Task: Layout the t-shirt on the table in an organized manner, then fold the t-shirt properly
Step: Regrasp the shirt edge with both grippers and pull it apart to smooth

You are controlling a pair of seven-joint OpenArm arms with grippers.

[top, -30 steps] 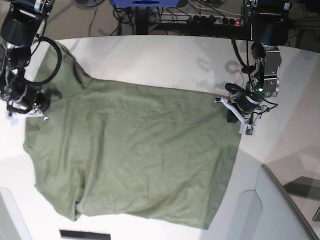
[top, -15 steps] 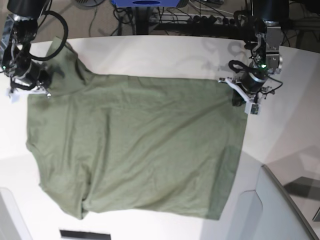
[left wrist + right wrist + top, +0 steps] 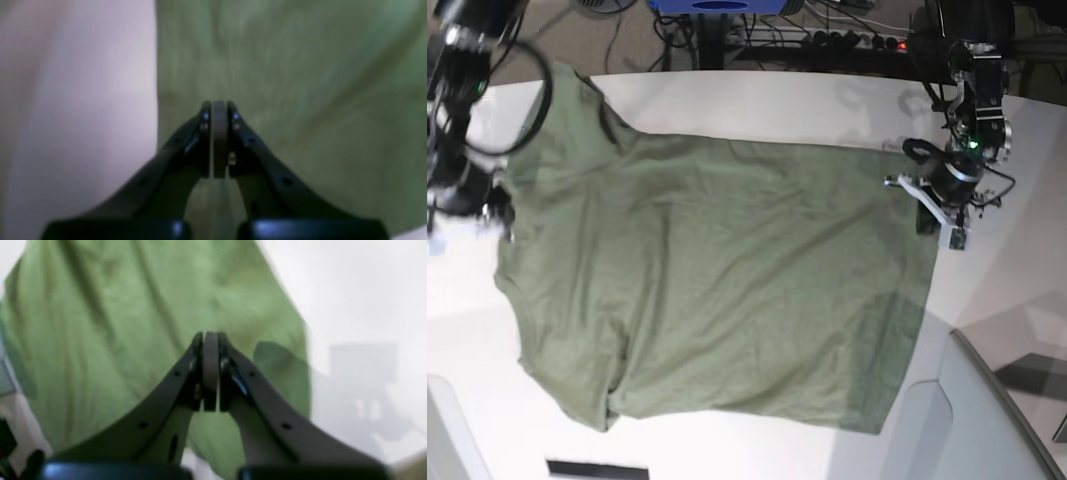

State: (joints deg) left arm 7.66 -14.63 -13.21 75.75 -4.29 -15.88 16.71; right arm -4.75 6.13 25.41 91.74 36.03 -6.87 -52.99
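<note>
The olive-green t-shirt point(image 3: 717, 290) lies spread over the white table point(image 3: 757, 110), collar side at the left and hem at the right. My left gripper point(image 3: 927, 215) is at the hem's far right corner, shut on the t-shirt point(image 3: 300, 100), with its fingertips point(image 3: 215, 103) pressed together near the cloth's edge. At the shirt's left edge by the sleeve, my right gripper point(image 3: 499, 215) is shut but empty above the t-shirt point(image 3: 133, 306). Its jaws point(image 3: 206, 335) are closed, and cloth lies beneath them. Bare table point(image 3: 76, 100) shows beside the hem.
A pale grey moulded piece point(image 3: 967, 420) rises at the near right corner. Cables and a power strip point(image 3: 847, 40) lie beyond the table's far edge. A black strip point(image 3: 597, 468) sits at the near edge. The table's curved edge point(image 3: 1027, 100) runs behind the left arm.
My left gripper has carried the shirt to the right in the base view. The cloth now lies wider and smoother, and its hem sits further right.
</note>
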